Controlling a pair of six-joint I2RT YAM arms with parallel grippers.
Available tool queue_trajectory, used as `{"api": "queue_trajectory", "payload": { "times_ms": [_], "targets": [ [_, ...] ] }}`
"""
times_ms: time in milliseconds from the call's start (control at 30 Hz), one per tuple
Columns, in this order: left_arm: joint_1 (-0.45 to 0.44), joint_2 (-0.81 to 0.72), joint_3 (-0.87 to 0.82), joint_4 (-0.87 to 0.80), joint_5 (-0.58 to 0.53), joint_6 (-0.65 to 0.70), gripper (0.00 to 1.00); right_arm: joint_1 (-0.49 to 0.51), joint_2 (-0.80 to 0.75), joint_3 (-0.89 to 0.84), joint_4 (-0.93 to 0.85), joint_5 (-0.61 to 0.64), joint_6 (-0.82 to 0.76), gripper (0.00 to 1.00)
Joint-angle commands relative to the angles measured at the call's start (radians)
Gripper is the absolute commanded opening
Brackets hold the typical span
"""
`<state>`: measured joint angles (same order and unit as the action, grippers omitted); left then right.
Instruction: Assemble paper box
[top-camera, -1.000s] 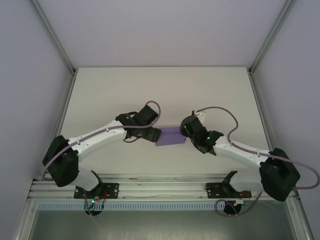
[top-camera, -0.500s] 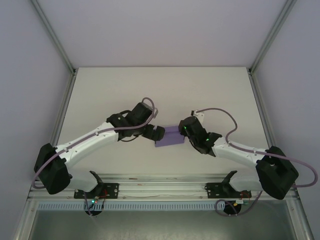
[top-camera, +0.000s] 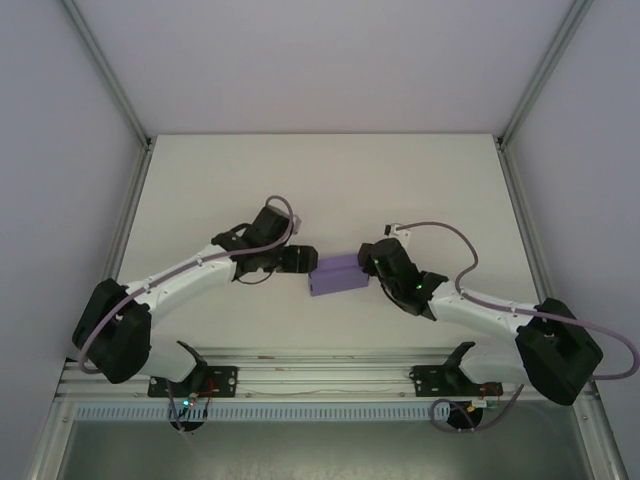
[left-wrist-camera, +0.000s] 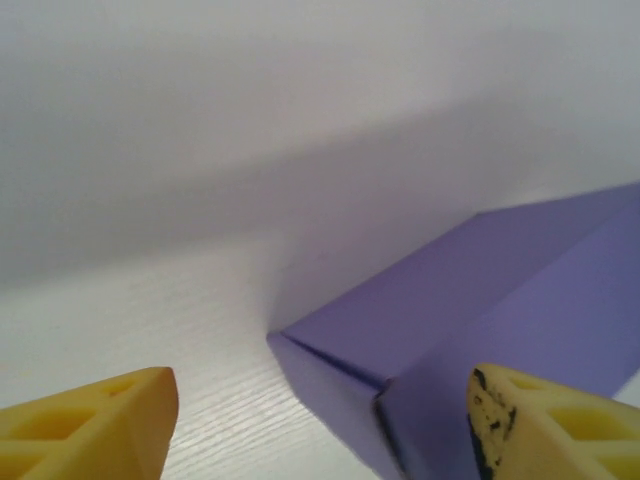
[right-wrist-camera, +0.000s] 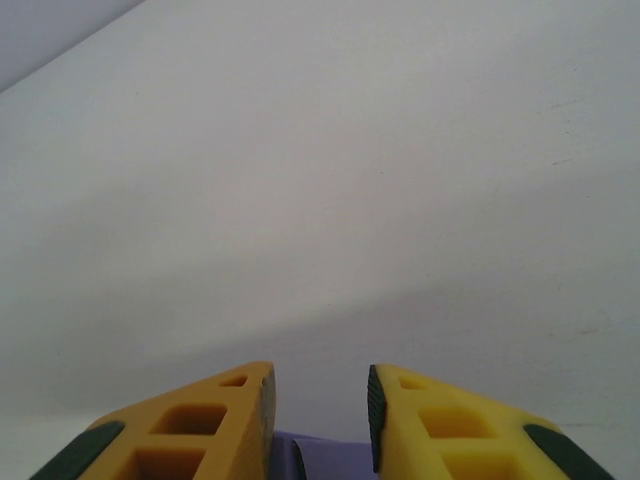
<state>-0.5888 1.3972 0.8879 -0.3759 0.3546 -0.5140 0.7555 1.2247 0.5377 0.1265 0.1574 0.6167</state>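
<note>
The paper box (top-camera: 337, 274) is a small lavender rectangular box lying on the white table between the two arms. My left gripper (top-camera: 300, 258) stands at its left end, open. In the left wrist view the box (left-wrist-camera: 480, 300) has its near corner between the yellow fingers (left-wrist-camera: 95, 420), close to the right one and apart from the left one; gripper (left-wrist-camera: 320, 385). My right gripper (top-camera: 372, 262) is at the box's right end. In the right wrist view its gripper (right-wrist-camera: 320, 385) has a narrow gap, and the purple box (right-wrist-camera: 325, 458) fills that gap low between the pads.
The white table (top-camera: 320, 180) lies open beyond the box, bounded by metal frame posts (top-camera: 120, 230) left and right. The arms' base rail (top-camera: 320, 375) runs along the near edge.
My left gripper has drawn back a little to the left, uncovering the box's left end. The right gripper stays at the right end and the box has barely shifted.
</note>
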Motion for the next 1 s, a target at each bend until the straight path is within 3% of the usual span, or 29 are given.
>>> {"api": "queue_trajectory", "payload": {
  "times_ms": [0, 200, 367, 700, 967],
  "targets": [
    [0.003, -0.036, -0.080, 0.092, 0.048, -0.052, 0.71, 0.004, 0.037, -0.072, -0.153, -0.047, -0.015, 0.30],
    [0.006, -0.020, -0.201, 0.210, 0.097, -0.092, 0.57, 0.004, 0.040, -0.127, -0.088, -0.080, -0.026, 0.28],
    [0.006, -0.013, -0.295, 0.324, 0.141, -0.100, 0.52, 0.004, 0.033, -0.204, 0.035, -0.119, -0.067, 0.26],
    [0.004, 0.051, -0.419, 0.494, 0.137, -0.074, 0.30, 0.004, 0.084, -0.348, 0.307, -0.184, -0.290, 0.23],
    [0.005, 0.062, -0.457, 0.525, 0.116, -0.057, 0.16, 0.027, 0.115, -0.365, 0.385, -0.206, -0.383, 0.08]
  ]
}}
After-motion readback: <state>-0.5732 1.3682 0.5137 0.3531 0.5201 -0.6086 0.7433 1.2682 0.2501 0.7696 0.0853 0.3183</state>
